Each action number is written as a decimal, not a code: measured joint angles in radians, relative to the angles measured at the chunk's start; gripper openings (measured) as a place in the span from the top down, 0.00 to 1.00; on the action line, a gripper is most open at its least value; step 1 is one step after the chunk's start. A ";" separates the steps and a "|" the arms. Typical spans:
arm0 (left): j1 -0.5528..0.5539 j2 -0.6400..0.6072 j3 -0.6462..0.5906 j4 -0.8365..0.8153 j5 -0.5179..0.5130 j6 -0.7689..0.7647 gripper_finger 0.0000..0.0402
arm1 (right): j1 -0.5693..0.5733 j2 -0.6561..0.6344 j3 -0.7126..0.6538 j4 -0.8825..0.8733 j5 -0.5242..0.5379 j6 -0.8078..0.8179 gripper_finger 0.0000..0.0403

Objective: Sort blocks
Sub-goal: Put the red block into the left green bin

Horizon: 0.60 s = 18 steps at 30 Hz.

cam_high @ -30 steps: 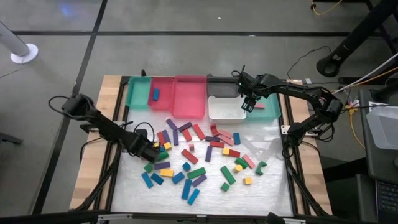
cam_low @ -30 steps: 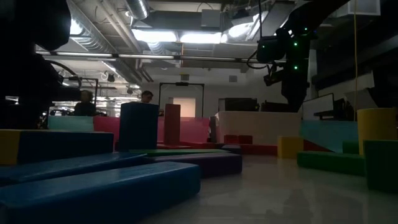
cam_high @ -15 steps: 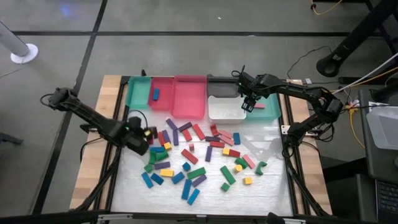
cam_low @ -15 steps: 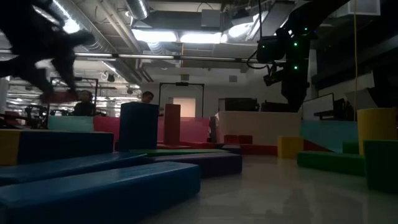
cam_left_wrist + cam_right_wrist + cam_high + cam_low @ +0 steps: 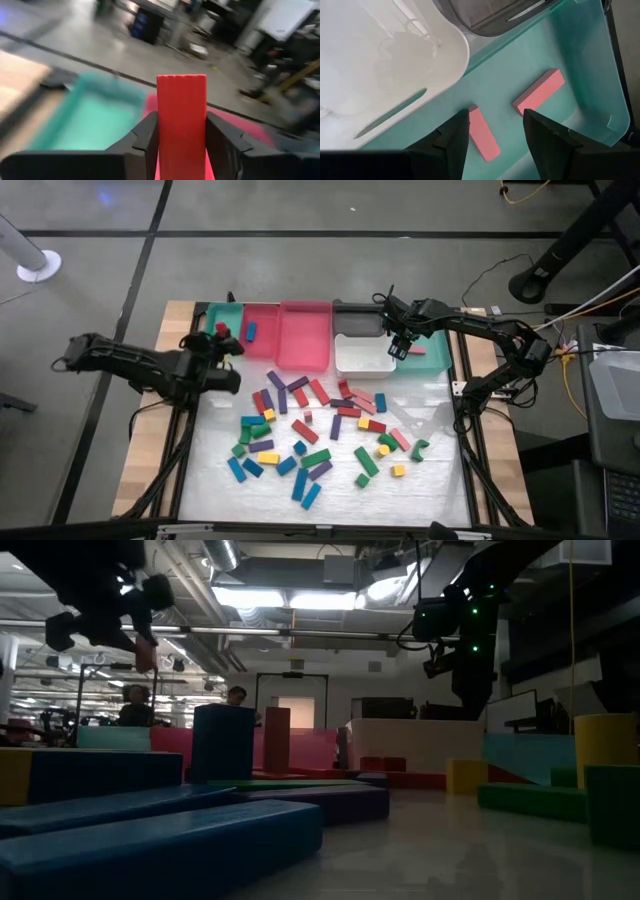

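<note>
From overhead you look straight down on the whole table (image 5: 200, 480) and both arms. At table-top height you look level across it, blocks (image 5: 150, 830) close, the room far behind. Your left wrist camera sits close behind a red block (image 5: 181, 125), facing the teal tray (image 5: 95, 120). Your right wrist camera looks down on the right teal tray (image 5: 580, 65), also seen overhead.

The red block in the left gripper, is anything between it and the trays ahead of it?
Nothing visible. The left gripper holds the red block upright in the air, with only open space before the teal tray and the pink tray beside it.
</note>
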 joint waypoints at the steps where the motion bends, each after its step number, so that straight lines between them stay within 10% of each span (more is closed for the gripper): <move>1: 0.034 0.000 0.000 0.005 -0.001 0.026 0.71 | 0.000 0.000 0.000 -0.001 0.000 0.000 0.53; 18: 0.332 0.085 0.000 0.224 0.035 0.443 0.65 | 0.097 -0.107 0.110 -0.074 0.001 0.042 0.53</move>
